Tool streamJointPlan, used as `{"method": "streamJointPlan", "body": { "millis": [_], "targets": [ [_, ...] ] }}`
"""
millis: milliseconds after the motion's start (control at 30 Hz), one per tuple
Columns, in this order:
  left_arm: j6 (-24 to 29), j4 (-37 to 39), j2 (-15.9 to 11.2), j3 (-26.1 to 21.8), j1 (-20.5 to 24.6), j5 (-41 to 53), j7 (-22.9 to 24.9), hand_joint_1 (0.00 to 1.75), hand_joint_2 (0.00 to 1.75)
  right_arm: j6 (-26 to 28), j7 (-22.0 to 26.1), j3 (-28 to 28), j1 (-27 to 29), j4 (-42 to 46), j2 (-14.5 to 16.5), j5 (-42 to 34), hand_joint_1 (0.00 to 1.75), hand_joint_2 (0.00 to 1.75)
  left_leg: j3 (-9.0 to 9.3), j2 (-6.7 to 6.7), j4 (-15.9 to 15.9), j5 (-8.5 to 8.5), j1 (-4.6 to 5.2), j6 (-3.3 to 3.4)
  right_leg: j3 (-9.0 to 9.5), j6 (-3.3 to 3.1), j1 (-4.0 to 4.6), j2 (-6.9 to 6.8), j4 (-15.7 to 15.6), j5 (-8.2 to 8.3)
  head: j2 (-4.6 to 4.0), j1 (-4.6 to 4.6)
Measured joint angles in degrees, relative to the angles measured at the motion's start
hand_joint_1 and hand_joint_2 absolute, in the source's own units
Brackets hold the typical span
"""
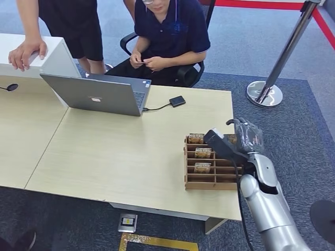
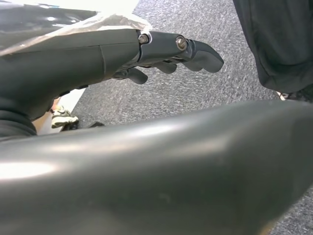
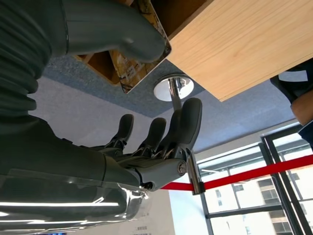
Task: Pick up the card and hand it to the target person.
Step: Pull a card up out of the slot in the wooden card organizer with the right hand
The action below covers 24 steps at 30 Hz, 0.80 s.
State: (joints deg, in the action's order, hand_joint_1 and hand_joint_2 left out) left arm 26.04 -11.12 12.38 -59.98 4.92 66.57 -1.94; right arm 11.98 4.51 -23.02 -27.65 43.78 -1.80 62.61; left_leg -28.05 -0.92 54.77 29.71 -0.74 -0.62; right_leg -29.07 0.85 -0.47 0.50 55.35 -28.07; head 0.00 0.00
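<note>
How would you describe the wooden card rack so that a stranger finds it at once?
Start from the light wooden table and go to its near right corner. There lies the card rack, a flat brown tray split into slots, some holding cards. Unlike the grey laptop, it sits just under the robot's right hand.

The head view looks down and forward from high over the surface [image 1: 118, 151]. Both wrist views sit close behind their fingers [image 3: 184, 122]; the right one shares the stanchion base [image 1: 265, 94].
</note>
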Motion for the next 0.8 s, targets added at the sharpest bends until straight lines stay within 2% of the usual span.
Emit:
{"method": "streamJointPlan", "body": {
  "millis": [533,800],
  "targets": [
    [-0.05,0.05,-0.06,0.43,-0.02,0.56,-0.09,0.00,0.00,-0.76,0.12,-0.28,0.59,-0.57,-0.61,-0.39,0.69,1.75,0.00,0.01,0.01,0.00,0.00,0.00,-0.01,0.00,0.00,0.02,0.00,0.01,0.00,0.00],
    [-0.13,0.04,-0.12,0.44,-0.10,0.57,-0.44,0.00,0.00,-1.10,0.18,-0.48,0.13,-1.58,-0.52,-0.46,0.80,1.75,0.00,0.03,0.01,0.00,0.00,0.00,-0.02,0.00,0.00,0.03,0.01,0.01,0.00,0.00]
  ]
}}
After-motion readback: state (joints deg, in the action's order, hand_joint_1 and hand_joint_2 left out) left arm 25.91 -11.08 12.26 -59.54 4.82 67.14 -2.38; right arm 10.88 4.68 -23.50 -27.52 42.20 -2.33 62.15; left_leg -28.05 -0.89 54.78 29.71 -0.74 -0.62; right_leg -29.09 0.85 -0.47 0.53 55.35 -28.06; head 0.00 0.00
